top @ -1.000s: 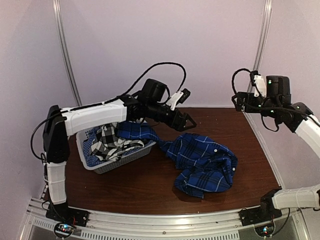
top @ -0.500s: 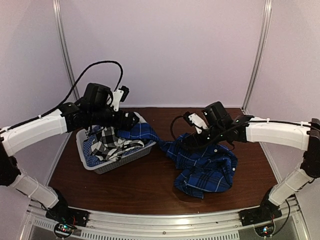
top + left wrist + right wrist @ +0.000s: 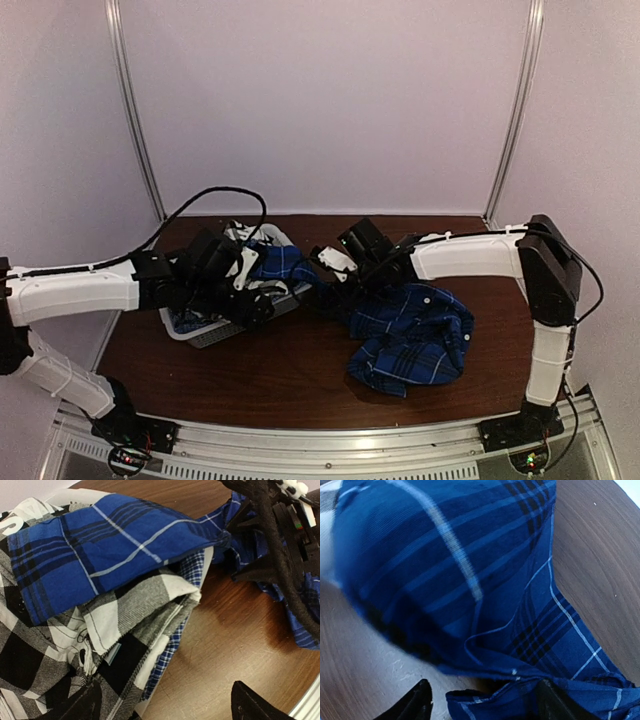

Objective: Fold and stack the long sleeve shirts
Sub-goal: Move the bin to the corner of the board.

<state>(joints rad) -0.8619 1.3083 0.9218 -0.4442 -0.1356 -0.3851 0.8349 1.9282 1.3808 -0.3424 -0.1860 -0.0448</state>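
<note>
Looking through the left wrist camera, I see the left gripper (image 3: 165, 707) with its jaws spread wide and nothing between them. One finger (image 3: 82, 705) sits low over the checked shirt (image 3: 135, 605); the other hangs over bare table (image 3: 230, 630). I cannot tell whether either one touches.

The checked shirt lies bunched in the basket (image 3: 205, 335) at the left of the table. A fold of the blue shirt (image 3: 100, 545) drapes across the top of it.

On the right wrist camera, the right gripper (image 3: 485, 702) is also wide open and holds nothing. Its jaws straddle a ridge of blue cloth close below them, and I cannot tell if they make contact.

From above, most of the blue shirt sits crumpled on the table right of centre. One part of it stretches left into the basket. Both arms reach toward that stretch, the left over the basket's near right corner and the right just beside it.
</note>
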